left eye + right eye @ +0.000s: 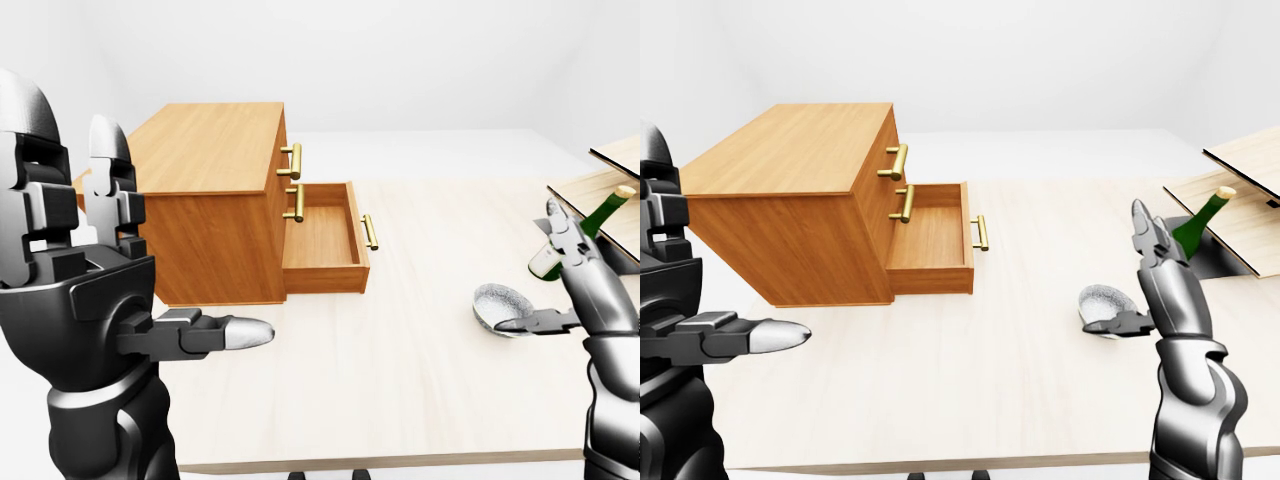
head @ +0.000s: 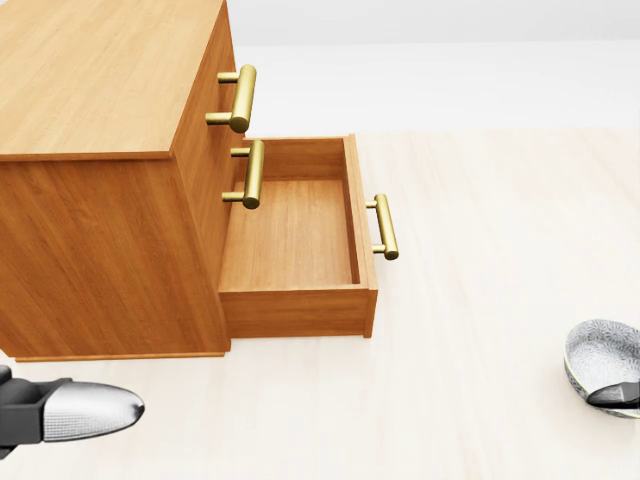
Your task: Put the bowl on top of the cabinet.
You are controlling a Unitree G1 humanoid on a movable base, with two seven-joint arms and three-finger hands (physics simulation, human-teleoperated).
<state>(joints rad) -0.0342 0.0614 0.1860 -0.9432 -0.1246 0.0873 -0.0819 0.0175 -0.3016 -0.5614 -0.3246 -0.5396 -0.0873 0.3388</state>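
A patterned white-grey bowl [image 1: 497,302] rests on the pale table at the right, also visible at the right edge of the head view as the bowl [image 2: 598,357]. My right hand [image 1: 530,270] is open beside it: its fingers point upward and its thumb reaches over the bowl's near rim without closing round it. The wooden cabinet [image 1: 212,148] stands at the left with a flat bare top. Its bottom drawer [image 1: 322,238] is pulled out and holds nothing. My left hand [image 1: 180,240] is open low on the left, near the cabinet's side, holding nothing.
A green bottle [image 1: 575,235] leans in a dark recess just beyond the bowl, beside wooden panels [image 1: 622,188] at the right edge. Gold handles [image 2: 240,98] stick out from the cabinet's drawers. The table's near edge [image 1: 400,462] runs along the bottom.
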